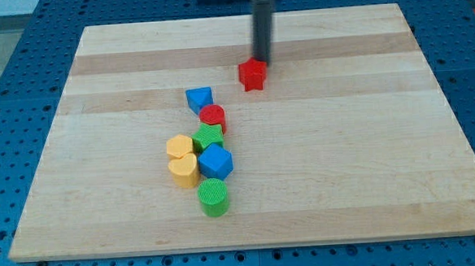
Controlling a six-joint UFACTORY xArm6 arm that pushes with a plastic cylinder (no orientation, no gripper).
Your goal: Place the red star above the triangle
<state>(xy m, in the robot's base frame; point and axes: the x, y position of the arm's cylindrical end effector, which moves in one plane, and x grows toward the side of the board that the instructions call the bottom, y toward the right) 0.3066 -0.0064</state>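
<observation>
The red star [252,74] lies on the wooden board [344,144], up and to the right of the blue triangle [199,98]. My tip [261,62] touches or nearly touches the star's upper right edge. The rod rises from there out of the view's top. The blue triangle sits at the top of a cluster of blocks, with a clear gap between it and the star.
Below the triangle stand a red cylinder [213,116], a green star [208,137], a yellow hexagon [179,146], a yellow heart [183,170], a blue cube [216,162] and a green cylinder [214,197]. Blue pegboard [9,120] surrounds the board.
</observation>
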